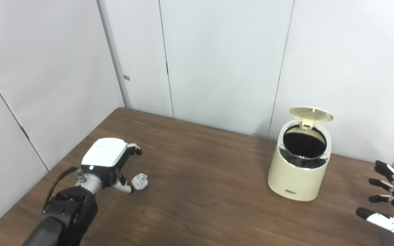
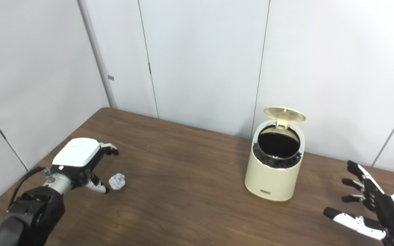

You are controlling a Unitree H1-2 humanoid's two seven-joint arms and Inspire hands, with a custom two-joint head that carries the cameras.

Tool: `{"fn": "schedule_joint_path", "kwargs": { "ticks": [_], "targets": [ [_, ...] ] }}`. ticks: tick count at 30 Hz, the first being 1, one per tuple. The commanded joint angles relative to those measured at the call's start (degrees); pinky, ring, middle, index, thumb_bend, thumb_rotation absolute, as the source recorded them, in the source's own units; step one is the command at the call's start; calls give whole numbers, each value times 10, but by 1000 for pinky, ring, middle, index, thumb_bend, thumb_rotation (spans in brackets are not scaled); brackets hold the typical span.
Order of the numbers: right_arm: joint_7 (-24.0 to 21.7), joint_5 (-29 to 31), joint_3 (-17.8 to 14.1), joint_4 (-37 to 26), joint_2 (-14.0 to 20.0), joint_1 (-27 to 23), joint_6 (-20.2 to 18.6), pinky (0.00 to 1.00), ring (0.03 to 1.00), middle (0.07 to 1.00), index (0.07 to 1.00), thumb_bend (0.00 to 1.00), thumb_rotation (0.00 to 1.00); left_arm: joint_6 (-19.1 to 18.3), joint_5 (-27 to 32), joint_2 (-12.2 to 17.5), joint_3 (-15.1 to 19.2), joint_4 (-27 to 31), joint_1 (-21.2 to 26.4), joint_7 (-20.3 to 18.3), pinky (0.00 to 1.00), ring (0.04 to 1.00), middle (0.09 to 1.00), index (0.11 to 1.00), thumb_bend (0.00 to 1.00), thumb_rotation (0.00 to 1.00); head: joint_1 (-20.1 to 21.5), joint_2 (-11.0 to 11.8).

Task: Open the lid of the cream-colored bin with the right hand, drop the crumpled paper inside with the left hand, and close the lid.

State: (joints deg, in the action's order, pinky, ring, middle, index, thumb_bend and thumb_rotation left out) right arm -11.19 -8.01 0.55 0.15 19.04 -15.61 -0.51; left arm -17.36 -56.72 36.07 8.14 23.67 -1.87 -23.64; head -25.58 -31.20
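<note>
**Both hands open, low in the frame**

The left hand (image 1: 109,164) sat at lower left, palm down, fingers curled apart and holding nothing, its black forearm rising from the bottom edge. The right hand (image 2: 371,205) hung at lower right, fingers spread wide.

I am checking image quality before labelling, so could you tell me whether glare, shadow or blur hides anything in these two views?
Left eye view: even soft light, no glare; the bin interior reads plain black. Right eye view: the same; the crumpled paper is small and slightly soft, and the right hand is cut by the frame edge.
</note>
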Motion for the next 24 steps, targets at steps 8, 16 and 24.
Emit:
{"fn": "schedule_joint_path", "kwargs": {
  "ticks": [8, 16, 24],
  "targets": [
    [2, 2, -6, -25, 10, -20, 7, 633, 838, 932, 918, 947, 443, 7, -14, 9, -5, -23, 21, 21, 529, 677, 764, 776, 886, 81, 2, -4],
    [4, -5, -4, -29, 11, -18, 3, 634, 840, 931, 921, 948, 449, -2, -4, -8, -10, -37, 26, 18, 534, 670, 737, 770, 859, 68, 3, -8],
    [2, -8, -5, -35, 17, -16, -3, 624, 845, 936, 925, 938, 455, 8, -19, -3, -24, -67, 23, 35, 521, 659, 725, 759, 859, 102, 4, -11]
  ]
}}
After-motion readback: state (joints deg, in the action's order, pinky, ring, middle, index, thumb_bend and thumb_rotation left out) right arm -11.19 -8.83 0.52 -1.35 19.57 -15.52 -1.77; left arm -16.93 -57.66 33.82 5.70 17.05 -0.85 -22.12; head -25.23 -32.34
